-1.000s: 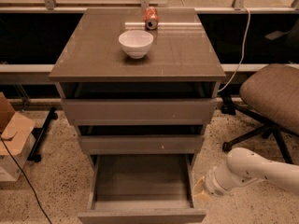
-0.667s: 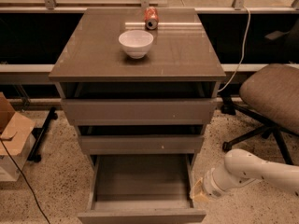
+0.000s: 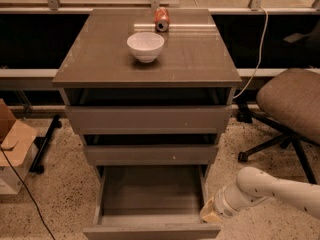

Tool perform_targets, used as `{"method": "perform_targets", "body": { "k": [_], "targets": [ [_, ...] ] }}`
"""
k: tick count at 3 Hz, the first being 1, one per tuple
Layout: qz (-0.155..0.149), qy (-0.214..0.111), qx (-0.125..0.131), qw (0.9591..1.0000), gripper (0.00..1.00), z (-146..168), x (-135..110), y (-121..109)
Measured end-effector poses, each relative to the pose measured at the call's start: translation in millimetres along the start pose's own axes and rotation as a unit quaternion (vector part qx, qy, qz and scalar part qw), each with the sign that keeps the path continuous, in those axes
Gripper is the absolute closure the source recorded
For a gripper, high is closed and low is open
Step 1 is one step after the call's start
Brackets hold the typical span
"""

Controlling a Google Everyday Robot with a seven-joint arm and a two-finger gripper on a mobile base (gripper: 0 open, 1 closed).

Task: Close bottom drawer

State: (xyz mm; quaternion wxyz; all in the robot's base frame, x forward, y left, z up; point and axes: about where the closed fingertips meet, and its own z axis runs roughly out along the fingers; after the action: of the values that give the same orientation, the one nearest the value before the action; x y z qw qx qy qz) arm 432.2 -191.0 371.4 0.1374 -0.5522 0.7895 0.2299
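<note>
The bottom drawer (image 3: 150, 194) of the taupe-grey cabinet is pulled far out toward me, and its plain empty box interior shows. Its front edge (image 3: 152, 231) lies at the bottom of the view. My white arm comes in from the right, and my gripper (image 3: 211, 213) is low beside the drawer's right front corner, close to or touching its side wall. The middle drawer (image 3: 150, 154) and top drawer (image 3: 149, 119) stand slightly out.
A white bowl (image 3: 145, 46) and a tipped red can (image 3: 161, 19) sit on the cabinet top (image 3: 200, 64). An office chair (image 3: 290, 109) stands at the right. A cardboard box (image 3: 14, 144) and a black cable lie on the floor at the left.
My arm and gripper have shifted slightly left, toward the drawer's right front corner. The drawer has not visibly moved.
</note>
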Motion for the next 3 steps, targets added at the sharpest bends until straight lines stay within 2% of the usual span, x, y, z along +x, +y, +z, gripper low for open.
{"method": "perform_targets", "body": {
  "k": [1,2,3],
  "targets": [
    [0.006,-0.007,-0.014,0.9999,1.00,30.2,15.9,-4.8],
    [0.026,-0.005,-0.033,0.9991,1.00,88.6,50.4,-9.4],
    [0.027,-0.005,-0.035,0.9990,1.00,90.7,51.3,-8.1]
  ]
}}
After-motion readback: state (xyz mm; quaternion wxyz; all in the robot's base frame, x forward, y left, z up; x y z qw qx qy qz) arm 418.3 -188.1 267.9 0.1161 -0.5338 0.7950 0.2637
